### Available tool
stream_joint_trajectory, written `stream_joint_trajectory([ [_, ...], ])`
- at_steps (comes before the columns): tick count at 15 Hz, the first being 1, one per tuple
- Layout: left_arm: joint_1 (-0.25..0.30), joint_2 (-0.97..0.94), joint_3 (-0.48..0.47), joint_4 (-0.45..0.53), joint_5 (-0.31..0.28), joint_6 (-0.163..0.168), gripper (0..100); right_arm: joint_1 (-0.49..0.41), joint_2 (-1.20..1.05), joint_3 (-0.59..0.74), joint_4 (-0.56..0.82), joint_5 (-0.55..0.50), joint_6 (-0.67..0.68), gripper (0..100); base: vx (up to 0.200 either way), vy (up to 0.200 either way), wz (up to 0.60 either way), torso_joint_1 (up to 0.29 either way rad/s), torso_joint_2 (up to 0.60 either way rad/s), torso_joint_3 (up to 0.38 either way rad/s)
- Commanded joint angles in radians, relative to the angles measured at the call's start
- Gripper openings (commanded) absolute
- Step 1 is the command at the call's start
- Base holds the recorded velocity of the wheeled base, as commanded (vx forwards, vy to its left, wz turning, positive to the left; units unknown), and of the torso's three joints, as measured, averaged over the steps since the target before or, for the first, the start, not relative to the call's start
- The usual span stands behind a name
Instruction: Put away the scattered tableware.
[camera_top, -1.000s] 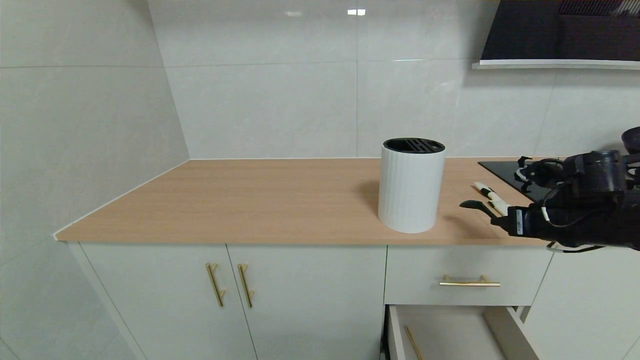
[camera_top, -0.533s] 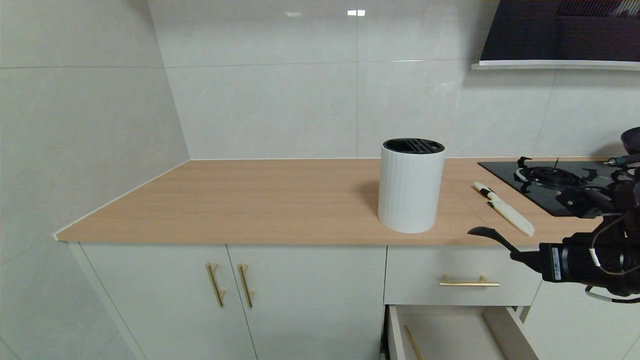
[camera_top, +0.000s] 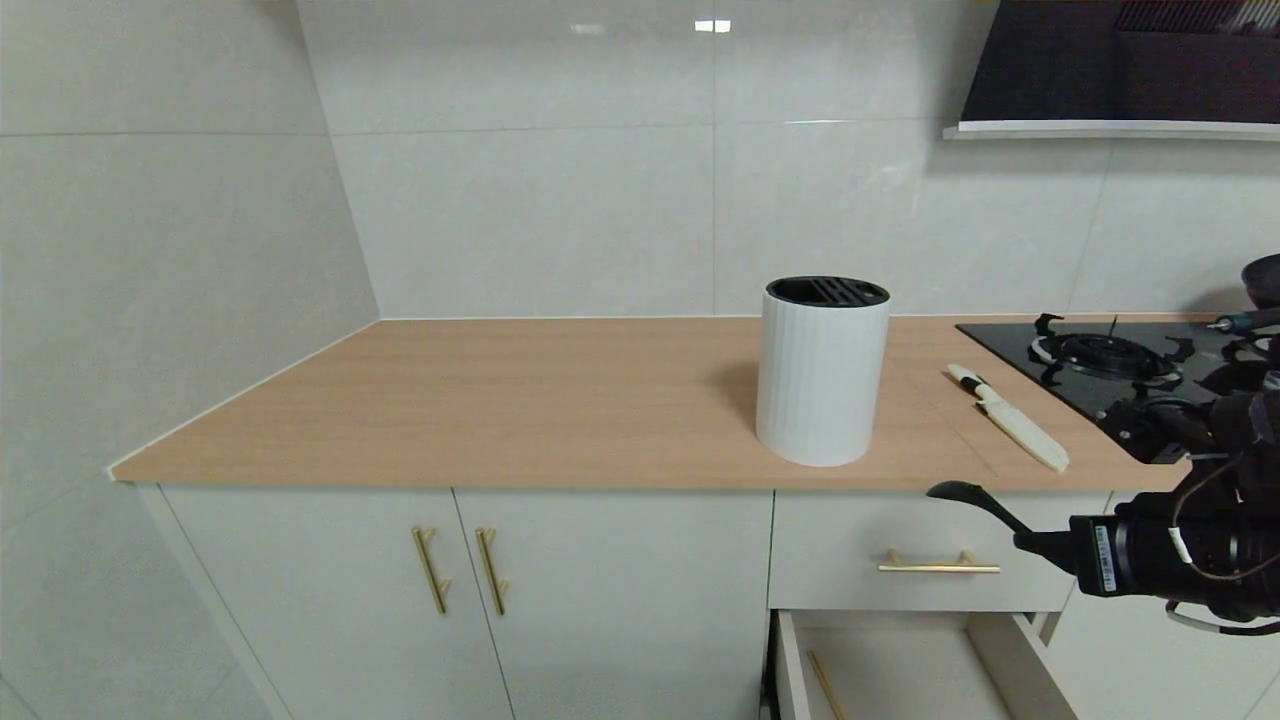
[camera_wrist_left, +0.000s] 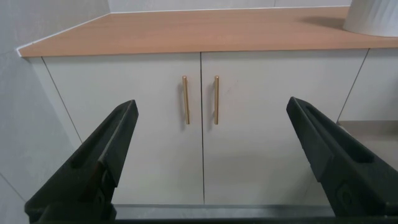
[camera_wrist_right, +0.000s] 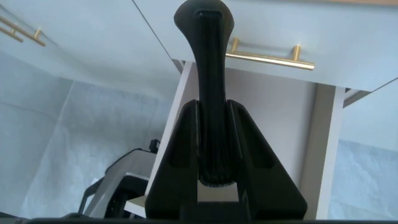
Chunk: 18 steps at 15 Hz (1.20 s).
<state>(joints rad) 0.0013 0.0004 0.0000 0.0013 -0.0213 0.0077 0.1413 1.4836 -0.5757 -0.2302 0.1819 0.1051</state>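
My right gripper (camera_top: 1040, 545) is shut on a black utensil (camera_top: 968, 496) with a curved end, held in front of the upper drawer front, below the counter edge. In the right wrist view the black utensil (camera_wrist_right: 210, 43) sticks out between the fingers (camera_wrist_right: 180, 134), above the open lower drawer (camera_wrist_right: 280, 124). A cream-handled knife (camera_top: 1008, 417) lies on the wooden counter (camera_top: 550, 400), to the right of a white ribbed holder (camera_top: 822, 375) with a black slotted top. My left gripper (camera_wrist_left: 214, 162) is open and low, facing the cabinet doors (camera_wrist_left: 199, 124).
The open lower drawer (camera_top: 792, 650) holds a thin wooden stick (camera_top: 825, 685). A closed drawer with a gold handle (camera_top: 938, 567) sits above it. A black gas hob (camera_top: 1100, 360) lies at the counter's right end. Tiled walls bound the back and left.
My right arm has dropped from above the counter beside the knife to below the counter edge, in front of the drawers, carrying the black utensil. The knife is now uncovered.
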Motion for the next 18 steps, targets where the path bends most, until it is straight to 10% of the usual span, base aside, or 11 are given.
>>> stream_joint_trajectory([
  [1,0.000,0.000,0.000,0.000,0.000,0.000,100,0.000,0.029,0.001,0.000,0.001,-0.001,0,0.000,0.000,0.00,-0.085,0.20,0.124],
  [18,0.000,0.000,0.000,0.000,0.000,0.000,100,0.009,0.104,0.008,-0.001,0.001,-0.042,0,0.000,0.000,0.00,-0.165,0.45,0.284],
])
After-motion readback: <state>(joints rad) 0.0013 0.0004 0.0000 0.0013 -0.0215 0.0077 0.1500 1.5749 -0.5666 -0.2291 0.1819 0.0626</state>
